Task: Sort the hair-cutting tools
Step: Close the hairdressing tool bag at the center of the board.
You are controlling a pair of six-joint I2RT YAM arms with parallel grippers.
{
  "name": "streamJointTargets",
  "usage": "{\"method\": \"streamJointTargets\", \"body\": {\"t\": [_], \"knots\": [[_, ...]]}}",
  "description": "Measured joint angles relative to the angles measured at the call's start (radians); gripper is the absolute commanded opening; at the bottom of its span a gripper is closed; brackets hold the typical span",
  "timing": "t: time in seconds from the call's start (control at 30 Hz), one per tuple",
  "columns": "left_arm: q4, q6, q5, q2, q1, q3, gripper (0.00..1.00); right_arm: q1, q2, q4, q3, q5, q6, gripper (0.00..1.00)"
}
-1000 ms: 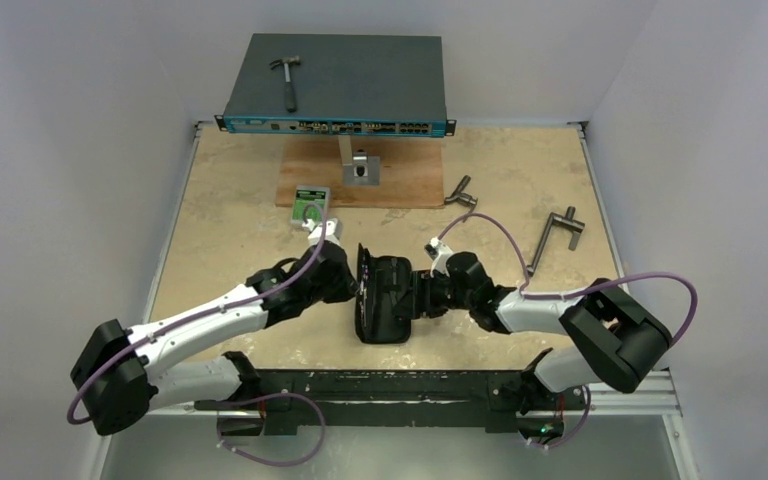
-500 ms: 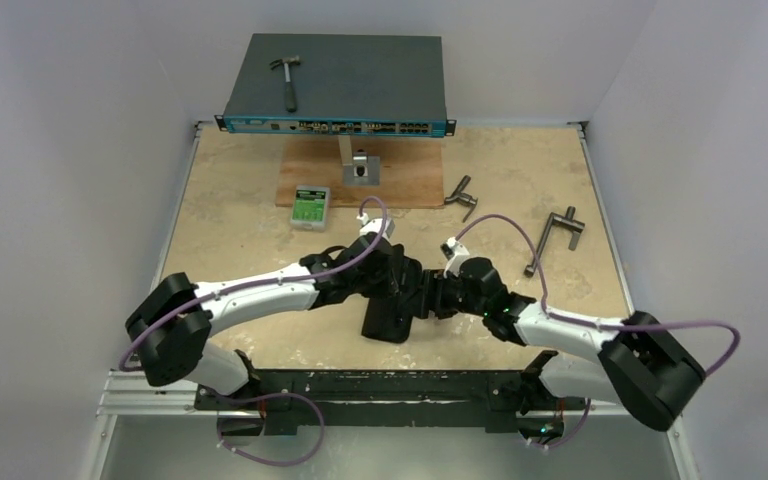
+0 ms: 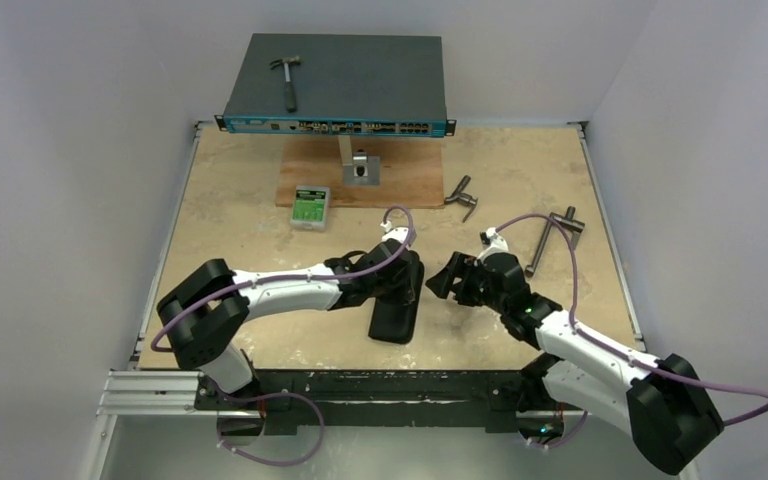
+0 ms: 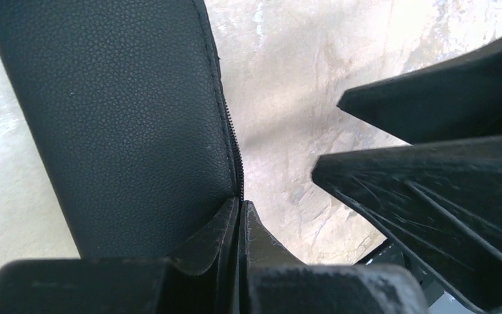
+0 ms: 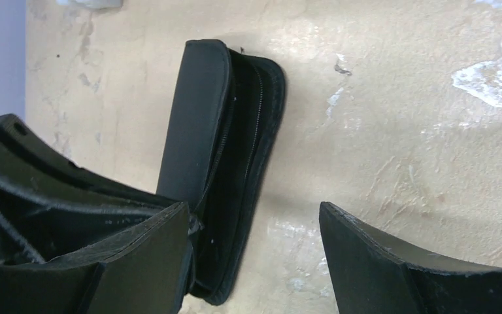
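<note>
None of the hair-cutting tools show in any view. A black zip case (image 3: pixel 392 316) (image 5: pixel 193 131) lies at the table's middle, its top flap folded over and a dark gap open along the zipper. My left gripper (image 3: pixel 413 284) (image 4: pixel 241 208) is shut, its tips meeting at the zipper edge of the case's grained cover (image 4: pixel 124 111). Whether it pinches the zipper there is hidden. My right gripper (image 3: pixel 441 281) (image 5: pixel 255 210) stands open just right of the case, with bare table between its fingers.
A blue-edged rack unit (image 3: pixel 335 85) at the back carries a hammer (image 3: pixel 286 80). In front of it lie a wooden board (image 3: pixel 400 185) with a grey bracket (image 3: pixel 362 170) and a green box (image 3: pixel 311 206). Two grey T-handle tools (image 3: pixel 463 195) (image 3: pixel 552 240) lie at right.
The left arm swept from the case's left side over to its right edge, and the wide-open case is now folded narrow. The right gripper drew back to the right and opened wider.
</note>
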Motion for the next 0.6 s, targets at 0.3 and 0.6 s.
{"method": "streamJointTargets", "body": {"t": [0.3, 0.6], "knots": [[0.132, 0.017, 0.033, 0.048, -0.046, -0.027, 0.0, -0.082, 0.204, 0.084, 0.061, -0.037, -0.004, 0.7], [0.158, 0.056, 0.031, 0.048, -0.059, -0.043, 0.0, -0.091, 0.416, 0.206, 0.224, -0.055, -0.045, 0.63]]}}
